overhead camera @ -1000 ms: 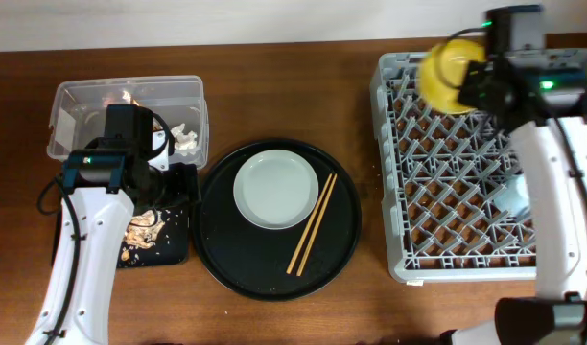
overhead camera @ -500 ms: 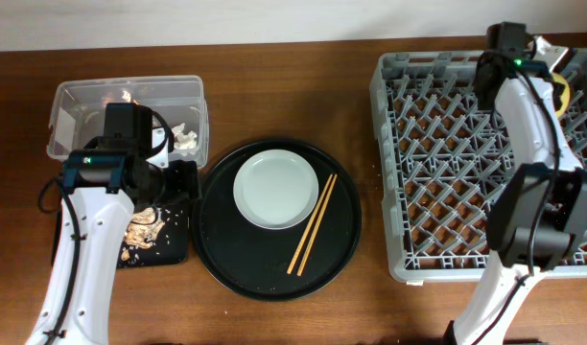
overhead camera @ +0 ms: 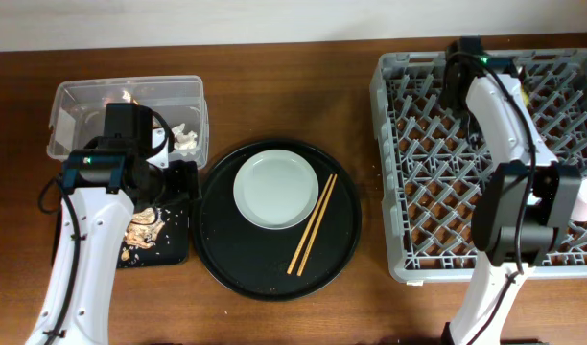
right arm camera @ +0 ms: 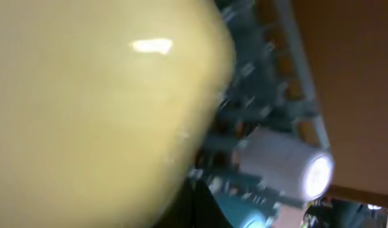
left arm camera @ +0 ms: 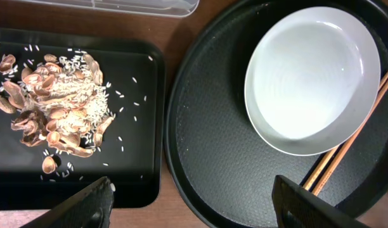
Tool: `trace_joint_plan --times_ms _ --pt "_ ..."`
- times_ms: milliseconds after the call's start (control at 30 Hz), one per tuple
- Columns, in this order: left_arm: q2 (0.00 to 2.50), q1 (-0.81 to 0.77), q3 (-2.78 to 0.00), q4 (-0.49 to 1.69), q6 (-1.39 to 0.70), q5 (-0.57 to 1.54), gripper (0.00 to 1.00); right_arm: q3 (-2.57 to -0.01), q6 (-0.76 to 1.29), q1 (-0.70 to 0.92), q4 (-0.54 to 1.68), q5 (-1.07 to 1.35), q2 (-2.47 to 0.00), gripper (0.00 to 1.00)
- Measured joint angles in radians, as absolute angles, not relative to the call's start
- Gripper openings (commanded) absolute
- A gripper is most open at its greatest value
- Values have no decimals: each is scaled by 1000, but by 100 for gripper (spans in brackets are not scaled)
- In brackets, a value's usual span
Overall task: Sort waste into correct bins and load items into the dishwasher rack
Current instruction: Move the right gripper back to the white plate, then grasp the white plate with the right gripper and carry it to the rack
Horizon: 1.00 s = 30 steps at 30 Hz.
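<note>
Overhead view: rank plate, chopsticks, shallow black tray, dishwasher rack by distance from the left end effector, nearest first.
From the left end effector:
1. shallow black tray, right below it, left side
2. plate, centre, on the round tray
3. chopsticks, just right of the plate
4. dishwasher rack, far right

Dark brown wooden table [overhead camera: 274,96] across the whole view; strip of pale cream wall [overhead camera: 226,19] along far edge; soft, even light.
</note>
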<state>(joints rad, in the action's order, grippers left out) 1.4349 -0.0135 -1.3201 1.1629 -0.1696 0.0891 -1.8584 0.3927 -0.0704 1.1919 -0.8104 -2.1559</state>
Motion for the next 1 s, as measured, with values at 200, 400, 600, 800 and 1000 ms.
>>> trace_joint_plan --times_ms 200,400,600,800,1000 --pt "1435 -14 -1320 1163 -170 89 79 -1853 393 -70 1332 -561 -2154 4" --pt "1435 -14 -1320 1164 -170 89 87 -1849 287 -72 1351 -248 -1903 31" --pt "1435 -14 -1320 1191 -170 73 87 -1848 93 120 1356 352 -1844 45" --pt "1435 -14 -1320 1210 -173 33 92 -1777 146 369 1240 322 -1968 45" --pt "1435 -14 -1320 1212 -173 28 94 -1775 208 444 1190 295 -2141 44"
